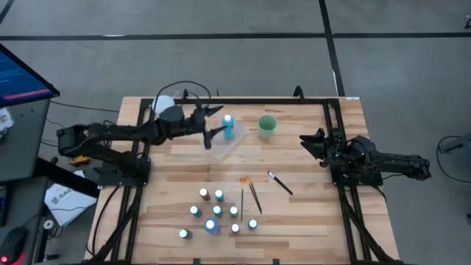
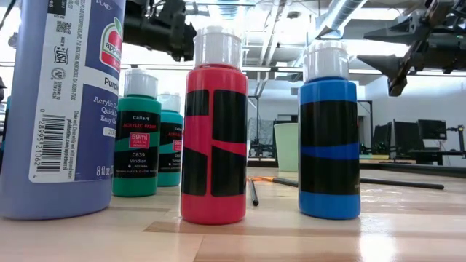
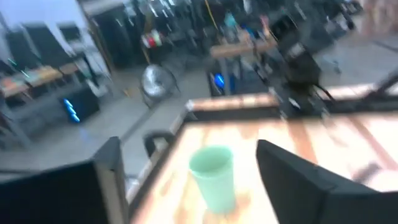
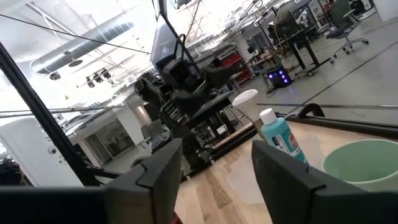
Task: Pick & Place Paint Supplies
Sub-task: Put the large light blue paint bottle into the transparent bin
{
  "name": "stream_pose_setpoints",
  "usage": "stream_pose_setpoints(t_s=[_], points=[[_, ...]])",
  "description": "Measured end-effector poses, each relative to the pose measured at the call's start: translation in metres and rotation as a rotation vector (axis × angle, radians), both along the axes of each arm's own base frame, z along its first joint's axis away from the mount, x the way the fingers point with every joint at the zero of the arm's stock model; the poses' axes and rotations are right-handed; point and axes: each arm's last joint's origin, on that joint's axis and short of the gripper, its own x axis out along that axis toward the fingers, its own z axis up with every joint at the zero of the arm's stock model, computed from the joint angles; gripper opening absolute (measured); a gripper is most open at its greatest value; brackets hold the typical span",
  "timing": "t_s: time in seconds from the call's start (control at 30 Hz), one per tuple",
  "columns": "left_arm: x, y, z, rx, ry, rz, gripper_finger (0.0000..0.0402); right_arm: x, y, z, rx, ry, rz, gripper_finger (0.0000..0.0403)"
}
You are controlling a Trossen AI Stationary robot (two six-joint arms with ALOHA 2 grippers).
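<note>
Near the counter's (image 1: 309, 221) front edge I see small white-capped paint bottles (image 1: 213, 213) and thin dark brushes (image 1: 254, 197). Toward the back, my left end effector (image 1: 215, 124), fingers apart, flanks the tall blue bottle (image 1: 227, 126) in the clear plastic tray (image 1: 227, 147). My right end effector (image 1: 307, 140), fingers apart and empty, waits by the right edge.

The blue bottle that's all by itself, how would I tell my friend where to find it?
Look at the far side of the wooden table, where the green cup stands. Beside the cup lies a clear plastic tray, and the light-blue bottle stands in it. The other bottles huddle at the near edge.
</note>
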Motion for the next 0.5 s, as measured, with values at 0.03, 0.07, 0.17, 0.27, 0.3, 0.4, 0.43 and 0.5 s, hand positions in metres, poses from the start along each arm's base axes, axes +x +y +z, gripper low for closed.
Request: stream_pose_setpoints(t_s=[0.03,0.07,0.17,0.27,0.3,0.4,0.43,0.5], points=[[0.000,-0.002,-0.003,-0.026,0.025,0.023,0.0259,0.000,0.000,0.000,0.000,0.002,0.000,0.0200],[0.001,-0.002,-0.006,-0.048,0.040,0.053,0.0272,0.000,0.000,0.000,-0.001,0.003,0.000,0.0205],[0.004,-0.001,-0.013,-0.078,0.056,0.129,0.0298,0.000,0.000,0.000,-0.003,0.004,-0.001,0.0218],[0.010,0.002,-0.024,-0.086,0.095,0.154,0.0310,0.000,0.000,0.000,-0.002,0.003,-0.001,0.0225],[0.011,0.003,-0.029,-0.097,0.109,0.156,0.0312,0.000,0.000,0.000,-0.002,0.004,-0.001,0.0226],[0.017,0.005,-0.042,-0.123,0.151,0.140,0.0315,0.000,0.000,0.000,-0.002,0.004,-0.001,0.0226],[0.019,0.005,-0.047,-0.128,0.171,0.141,0.0315,0.000,0.000,0.000,-0.002,0.004,0.000,0.0226],[0.021,0.006,-0.053,-0.132,0.189,0.142,0.0314,0.000,0.000,0.000,-0.002,0.004,0.000,0.0225]])
